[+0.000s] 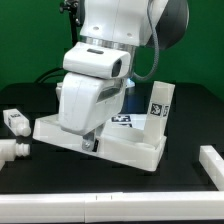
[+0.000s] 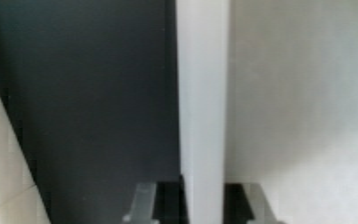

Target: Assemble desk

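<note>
Gripper [image 1: 90,144] [image 2: 202,196] was down at the front rim of the white rimmed rectangular plastic top [image 1: 130,150]. In the wrist view the thin white rim wall [image 2: 202,90] ran between the two fingers [image 2: 158,203], which were set close against it: clamped on the rim. Top was tilted mid-scene, partly lifted off the black desk [image 1: 60,182]. One upright white square-post leg [image 1: 160,105] stood at the top's corner toward the exterior view's right, its black-and-white square tag [image 1: 158,106] too small to read. An upper loose white leg [image 1: 14,122] and a lower loose white leg [image 1: 12,150] lay at the exterior view's left.
</note>
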{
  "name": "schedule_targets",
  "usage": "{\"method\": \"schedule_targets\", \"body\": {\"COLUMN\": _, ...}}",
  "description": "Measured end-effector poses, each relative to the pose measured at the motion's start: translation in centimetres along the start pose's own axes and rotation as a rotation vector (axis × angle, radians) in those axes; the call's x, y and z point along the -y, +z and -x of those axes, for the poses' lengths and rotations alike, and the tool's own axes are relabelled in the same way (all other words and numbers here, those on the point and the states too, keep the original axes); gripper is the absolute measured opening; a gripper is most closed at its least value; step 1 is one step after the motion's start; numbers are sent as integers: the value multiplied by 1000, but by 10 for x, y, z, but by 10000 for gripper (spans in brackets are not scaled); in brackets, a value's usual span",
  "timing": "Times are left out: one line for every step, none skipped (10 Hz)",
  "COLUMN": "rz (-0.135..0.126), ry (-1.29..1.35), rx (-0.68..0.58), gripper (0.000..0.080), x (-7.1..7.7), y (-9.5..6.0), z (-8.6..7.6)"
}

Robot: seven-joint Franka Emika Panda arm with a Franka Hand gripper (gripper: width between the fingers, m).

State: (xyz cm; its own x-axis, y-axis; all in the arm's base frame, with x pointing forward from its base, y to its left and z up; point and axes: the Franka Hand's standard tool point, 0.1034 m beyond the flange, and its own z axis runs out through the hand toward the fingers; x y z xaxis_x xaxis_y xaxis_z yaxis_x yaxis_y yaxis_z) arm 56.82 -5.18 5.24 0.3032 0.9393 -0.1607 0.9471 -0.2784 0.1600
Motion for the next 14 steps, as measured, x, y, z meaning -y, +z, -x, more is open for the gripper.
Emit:
{"method": "schedule_targets", "body": {"rz": 20, "ry": -114, "rx": -8, "gripper": 47, "x": -10, "y": -6, "z": -20}}
{"method": "schedule_targets", "body": {"rz": 44, "ry": -209, "rx": -20, "gripper": 47, "x": -23, "y": -11, "z": -43}}
{"method": "schedule_targets", "body": {"rz": 70, "ry": -281, "rx": -27, "gripper": 47, "x": -31, "y": -13, "z": -55}}
{"method": "schedule_targets", "body": {"rz": 83, "ry": -339, "rx": -24, "gripper": 47, "x": -29, "y": -9, "z": -48}}
{"method": "schedule_targets", "body": {"rz": 74, "ry": -354, "rx": -13, "gripper": 47, "x": -27, "y": -7, "z": -44}}
{"method": "schedule_targets", "body": {"rz": 74, "ry": -355, "rx": -10, "gripper": 47, "x": -27, "y": -6, "z": -43}}
{"method": "schedule_targets", "body": {"rz": 73, "ry": -351, "rx": -10, "gripper": 47, "x": -26, "y": -5, "z": -42}}
{"method": "schedule_targets", "body": {"rz": 65, "ry": -333, "rx": -8, "gripper": 47, "x": -26, "y": -6, "z": -44}}
{"method": "schedule_targets", "body": {"rz": 42, "ry": -292, "rx": -3, "gripper": 47, "x": -31, "y": -10, "z": -54}}
{"method": "schedule_targets", "body": {"rz": 41, "ry": -259, "rx": -4, "gripper": 47, "x": -42, "y": -12, "z": -69}}
{"method": "schedule_targets", "body": {"rz": 46, "ry": -206, "rx": -9, "gripper": 47, "x": -49, "y": -10, "z": -83}}
{"method": "schedule_targets", "body": {"rz": 41, "ry": -176, "rx": -9, "gripper": 47, "x": -51, "y": -9, "z": -94}}
{"method": "schedule_targets", "body": {"rz": 39, "ry": -177, "rx": -7, "gripper": 47, "x": -51, "y": -7, "z": -89}}
{"method": "schedule_targets", "body": {"rz": 36, "ry": -169, "rx": -6, "gripper": 47, "x": -51, "y": -6, "z": -87}}
